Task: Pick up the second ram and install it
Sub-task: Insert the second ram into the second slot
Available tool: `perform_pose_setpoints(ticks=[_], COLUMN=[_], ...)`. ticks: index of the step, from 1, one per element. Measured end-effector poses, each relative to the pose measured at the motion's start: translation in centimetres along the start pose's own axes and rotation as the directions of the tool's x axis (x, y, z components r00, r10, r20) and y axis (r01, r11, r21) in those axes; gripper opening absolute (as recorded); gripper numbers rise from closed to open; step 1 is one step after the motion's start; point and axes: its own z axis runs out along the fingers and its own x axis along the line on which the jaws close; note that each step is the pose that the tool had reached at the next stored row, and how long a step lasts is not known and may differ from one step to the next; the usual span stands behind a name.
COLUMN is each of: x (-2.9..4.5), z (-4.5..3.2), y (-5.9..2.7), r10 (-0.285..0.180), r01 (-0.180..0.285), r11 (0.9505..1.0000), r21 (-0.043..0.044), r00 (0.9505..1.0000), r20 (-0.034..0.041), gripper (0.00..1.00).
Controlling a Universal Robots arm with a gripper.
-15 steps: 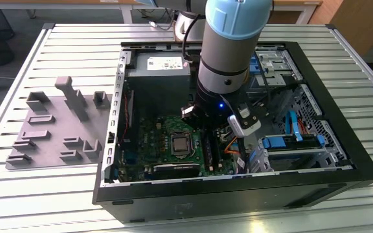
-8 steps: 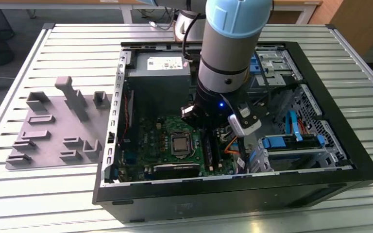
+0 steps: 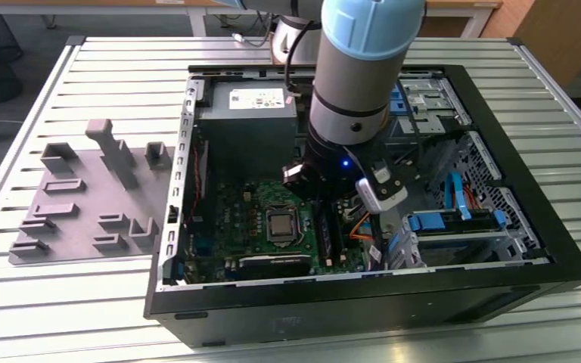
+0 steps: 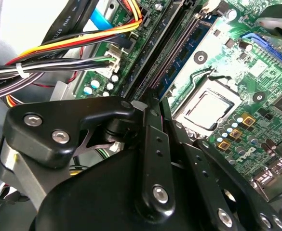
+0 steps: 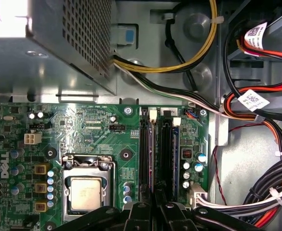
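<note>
The second ram (image 4: 179,62) is a thin blue-green stick with dark chips, standing on edge in the second motherboard slot from the CPU socket (image 5: 87,192). In the first wrist view its pale top edge (image 5: 151,154) runs straight out from my fingertips. My gripper (image 4: 154,103) (image 5: 156,193) is shut on this stick partway along its length, low over the slots. In the exterior view the arm (image 3: 356,91) reaches down into the open computer case over the motherboard (image 3: 260,227) and hides the fingers.
Cable bundles (image 5: 256,110) (image 4: 59,53) crowd the side of the slots away from the CPU socket. The power supply (image 3: 245,128) stands beyond the slots' far end. A blue strip (image 5: 176,154) lies along another slot. A grey fixture plate (image 3: 79,204) sits outside the case, at the exterior view's left.
</note>
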Motion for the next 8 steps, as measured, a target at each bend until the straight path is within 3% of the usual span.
perform_pose_setpoints(ticks=[8], x=[-0.04], z=[0.11], y=[-0.01], r10=[0.003], r01=[-0.003], r11=[1.0], r21=[-0.0001], r00=[1.0], r20=[-0.0001], gripper=[0.14])
